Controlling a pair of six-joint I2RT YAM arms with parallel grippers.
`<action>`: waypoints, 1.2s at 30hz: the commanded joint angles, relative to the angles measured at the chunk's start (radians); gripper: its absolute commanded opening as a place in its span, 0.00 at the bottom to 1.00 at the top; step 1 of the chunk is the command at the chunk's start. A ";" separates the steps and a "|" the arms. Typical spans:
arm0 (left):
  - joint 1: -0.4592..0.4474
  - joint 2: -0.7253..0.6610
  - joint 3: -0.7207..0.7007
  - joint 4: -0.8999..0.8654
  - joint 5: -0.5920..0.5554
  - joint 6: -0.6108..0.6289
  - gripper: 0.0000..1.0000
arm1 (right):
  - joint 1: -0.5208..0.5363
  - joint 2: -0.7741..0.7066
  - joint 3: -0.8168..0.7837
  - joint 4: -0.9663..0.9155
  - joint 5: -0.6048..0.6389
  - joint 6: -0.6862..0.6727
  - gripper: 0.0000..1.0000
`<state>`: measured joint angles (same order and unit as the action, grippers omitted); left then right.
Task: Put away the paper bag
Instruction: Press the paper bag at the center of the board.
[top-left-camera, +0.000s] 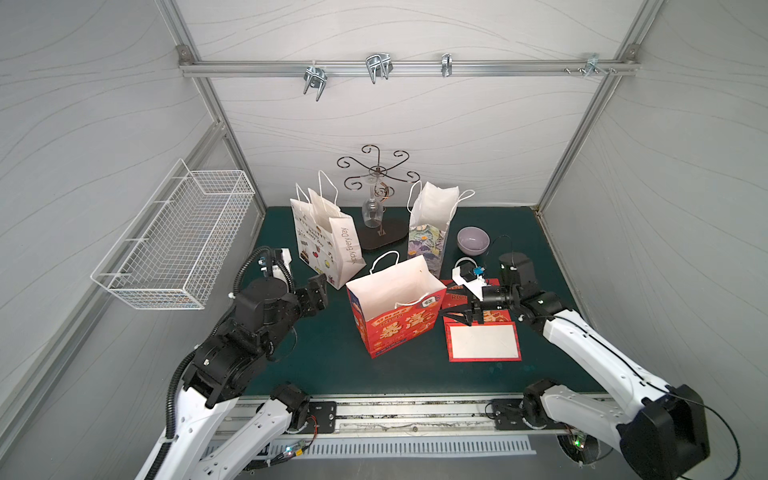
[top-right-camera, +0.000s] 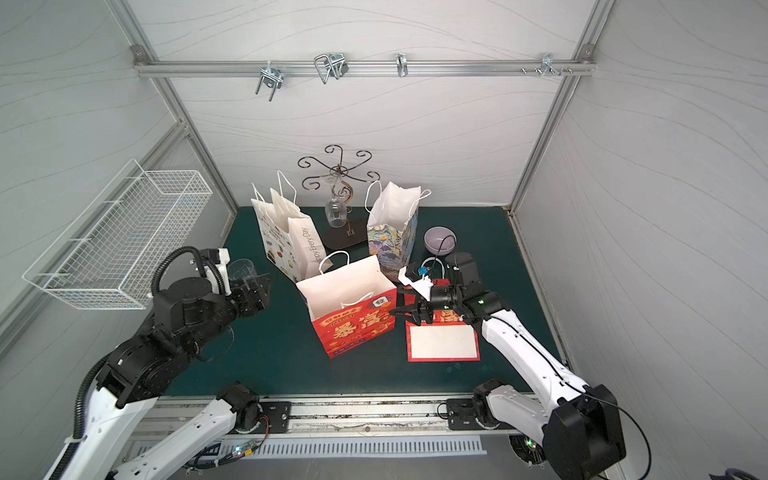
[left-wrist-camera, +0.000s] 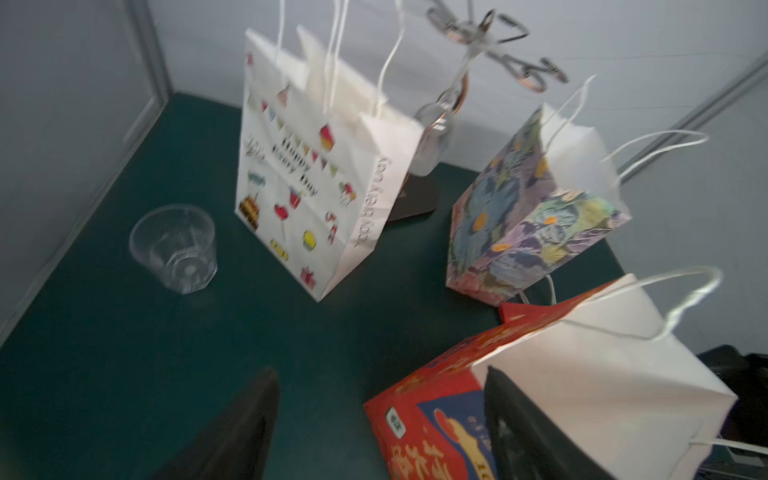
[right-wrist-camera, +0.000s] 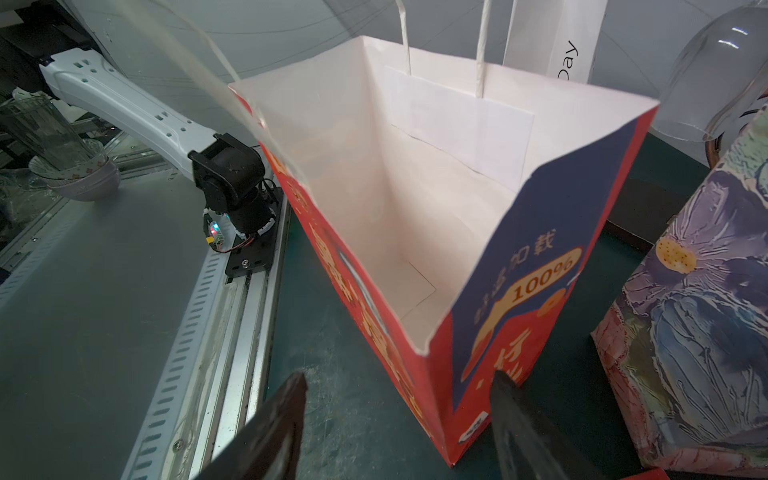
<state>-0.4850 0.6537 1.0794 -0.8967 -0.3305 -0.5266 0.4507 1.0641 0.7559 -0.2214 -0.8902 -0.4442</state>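
Observation:
A red paper bag (top-left-camera: 395, 316) (top-right-camera: 349, 320) stands upright and open on the green mat, empty inside (right-wrist-camera: 415, 187). My left gripper (top-left-camera: 318, 291) (top-right-camera: 257, 291) hovers to its left, jaws open, nothing held; in the left wrist view (left-wrist-camera: 382, 415) the bag's corner (left-wrist-camera: 436, 399) shows between the jaws. My right gripper (top-left-camera: 461, 318) (top-right-camera: 405, 313) is open at the bag's right side, and the bag's upright edge sits between its jaws (right-wrist-camera: 399, 407) without being pinched. A flat folded red bag (top-left-camera: 484, 340) lies under the right arm.
A white printed bag (top-left-camera: 324, 241) and a floral bag (top-left-camera: 428, 237) stand behind. Also here are a wire basket (top-left-camera: 178, 245) on the left wall, a clear cup (left-wrist-camera: 174, 245), a purple bowl (top-left-camera: 473, 240), a glass stand (top-left-camera: 376, 195) and hooks (top-left-camera: 378, 66) on the rail.

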 joint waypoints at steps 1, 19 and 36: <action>0.003 0.011 -0.001 -0.203 -0.133 -0.240 0.73 | 0.009 0.003 0.005 -0.039 -0.009 -0.028 0.70; 0.007 0.092 -0.306 0.194 0.301 -0.028 0.40 | 0.055 -0.044 -0.045 -0.130 -0.094 -0.114 0.69; 0.053 0.162 -0.401 0.411 0.392 0.033 0.38 | -0.004 -0.137 -0.118 -0.230 0.070 -0.142 0.70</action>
<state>-0.4393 0.8349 0.6720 -0.4889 0.0685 -0.4927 0.4408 0.9207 0.6624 -0.4221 -0.8200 -0.5648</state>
